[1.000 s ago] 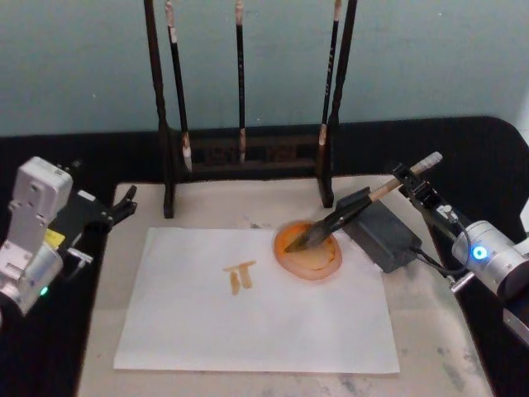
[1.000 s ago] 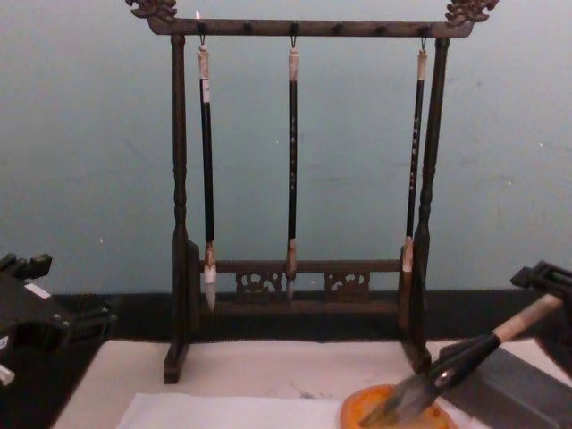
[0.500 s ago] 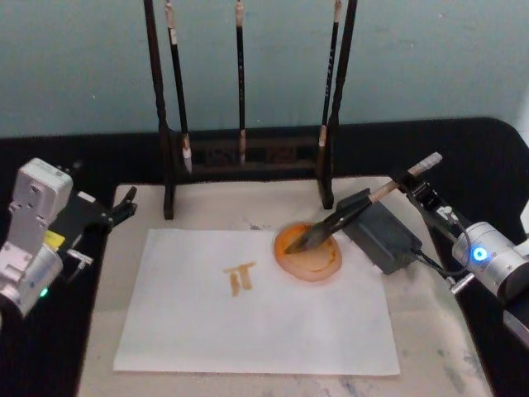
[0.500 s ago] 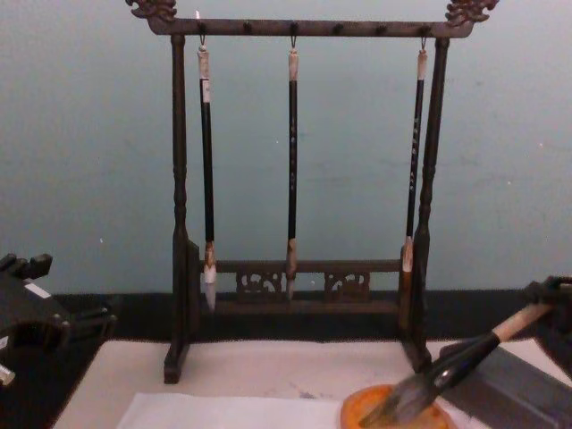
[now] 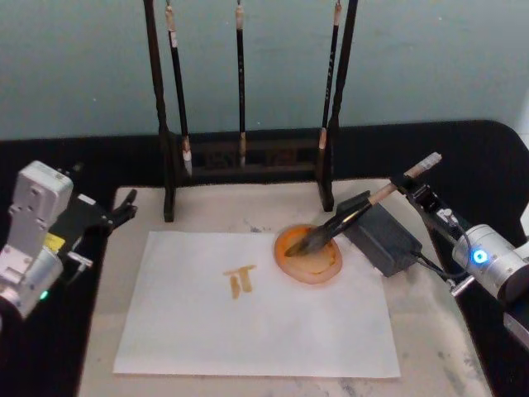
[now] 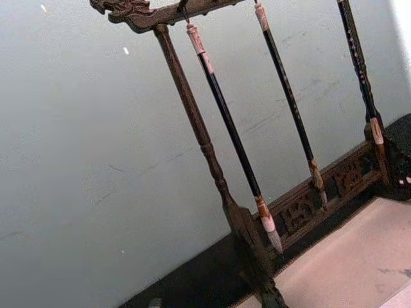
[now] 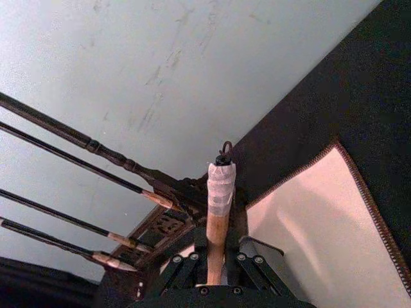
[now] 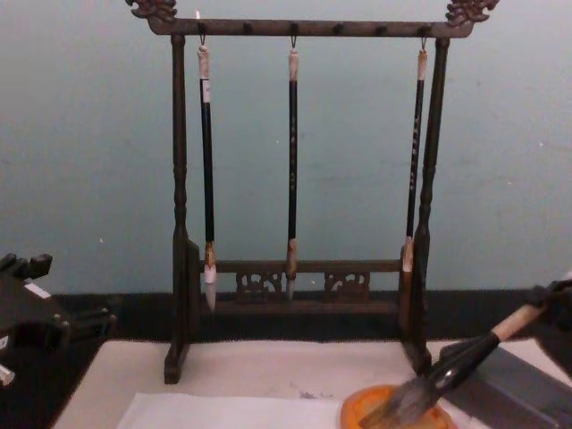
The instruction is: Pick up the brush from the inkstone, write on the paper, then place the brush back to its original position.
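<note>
Currently the brush (image 5: 364, 204) lies on a slant at about two o'clock from the middle of the paper (image 5: 248, 331). Its dark tuft is down in the orange dish (image 5: 318, 266), and its black collar is over the dark grey block (image 5: 384, 240) just beside the dish at three o'clock. The right arm (image 5: 488, 260) reaches in from four o'clock of the black-covered bench (image 5: 83, 153). The right jaws are closed narrow on the pale handle just below its taped end. In the right wrist view the handle runs up between them, with the cord loop at its tip. The dish sits on the paper's far edge toward one o'clock. Brownish strokes (image 5: 240, 278) mark the sheet near its middle, and the sheet lies flat on a beige mat (image 5: 430, 347). At twelve o'clock stands a dark wooden rack (image 5: 264, 153) with three thin brushes (image 5: 240, 83) hanging from it. The left arm (image 5: 37, 240) is parked at nine o'clock, beside the mat's edge. The left jaws are wide open.
</note>
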`<action>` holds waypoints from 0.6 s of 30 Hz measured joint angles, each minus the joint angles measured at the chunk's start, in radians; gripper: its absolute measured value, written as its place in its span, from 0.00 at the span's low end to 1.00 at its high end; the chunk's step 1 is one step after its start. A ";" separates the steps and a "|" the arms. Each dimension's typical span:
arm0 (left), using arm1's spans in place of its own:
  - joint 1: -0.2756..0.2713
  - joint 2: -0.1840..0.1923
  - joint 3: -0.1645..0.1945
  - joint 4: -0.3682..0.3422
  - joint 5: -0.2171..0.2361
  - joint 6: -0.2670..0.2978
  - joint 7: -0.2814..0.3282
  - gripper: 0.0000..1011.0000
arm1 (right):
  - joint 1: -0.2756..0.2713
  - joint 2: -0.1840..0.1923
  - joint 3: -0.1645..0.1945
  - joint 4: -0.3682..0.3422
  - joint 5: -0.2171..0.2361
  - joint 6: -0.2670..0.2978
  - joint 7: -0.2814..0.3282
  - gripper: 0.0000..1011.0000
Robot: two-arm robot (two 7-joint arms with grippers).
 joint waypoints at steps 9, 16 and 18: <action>0.000 0.000 0.000 0.000 0.000 0.000 0.000 1.00 | 0.000 0.000 0.000 0.000 0.000 0.000 0.000 0.15; 0.000 0.000 0.000 0.000 0.000 0.000 0.000 1.00 | 0.001 0.002 -0.003 0.000 0.000 -0.003 0.002 0.15; 0.000 0.000 0.000 0.000 0.000 0.000 0.000 1.00 | 0.002 0.005 -0.008 -0.001 0.004 -0.013 0.009 0.15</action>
